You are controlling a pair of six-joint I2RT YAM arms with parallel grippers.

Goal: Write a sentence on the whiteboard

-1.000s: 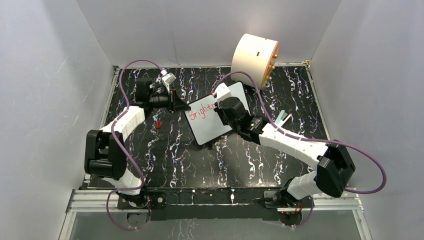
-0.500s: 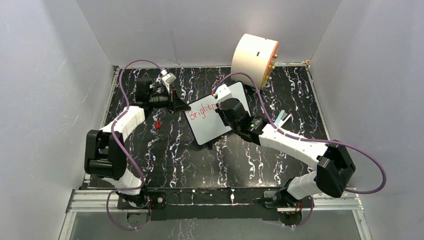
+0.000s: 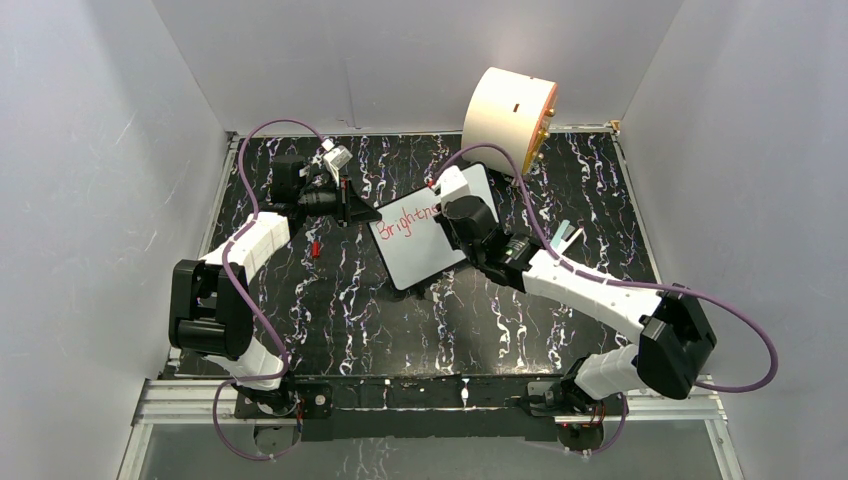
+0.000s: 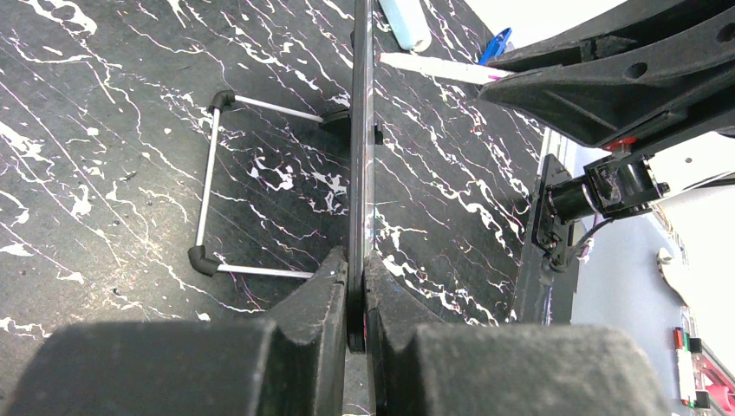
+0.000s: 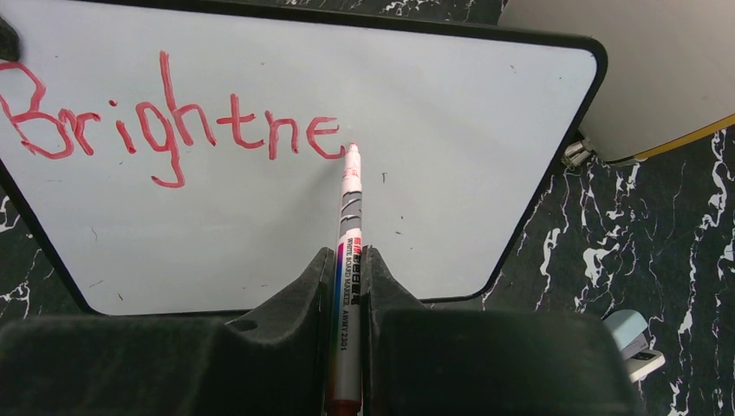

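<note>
The whiteboard (image 3: 418, 255) stands tilted on a wire stand in the middle of the table. My left gripper (image 4: 357, 260) is shut on its left edge, and in the left wrist view the whiteboard (image 4: 361, 130) shows edge-on. Red letters of the sentence (image 5: 165, 130) read "Brightne" in one line across the top. My right gripper (image 5: 351, 256) is shut on a whiteboard marker (image 5: 349, 217). Its red tip rests on the board just right of the last "e". From above, the right gripper (image 3: 447, 206) hangs over the board's upper right part and hides it.
A big cream cylinder (image 3: 508, 112) lies at the back right, close to the board's far corner. The stand's wire legs (image 4: 208, 182) reach out behind the board. A small red piece (image 3: 315, 248) lies left of the board. Pale blue and white items (image 3: 565, 235) lie to its right.
The right gripper has slid a little to the right along the board with the marker. The red writing has grown from "Brightn" to "Brightne". The left arm has stayed still.
</note>
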